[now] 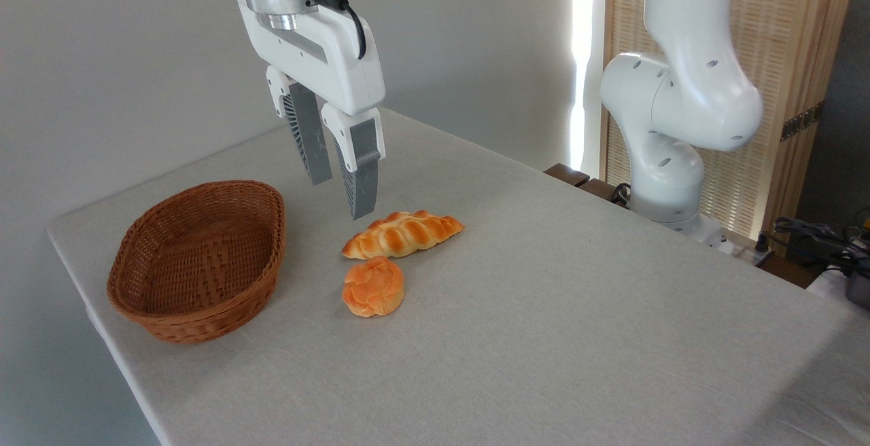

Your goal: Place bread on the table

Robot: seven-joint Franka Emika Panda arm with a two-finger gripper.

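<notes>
Camera: bun (pixel 373 287) beside bread (pixel 402 234).

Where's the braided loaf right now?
The braided loaf lies on the table near the picture's middle, right of the wicker basket, just behind the round bun and below the open gripper.

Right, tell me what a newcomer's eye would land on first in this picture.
First the gripper, hanging open over the middle of the table, empty, its fingertips just above the left end of the braided bread. The loaf lies on the cloth with a round orange bun right in front of it. To the left stands an empty wicker basket.
</notes>
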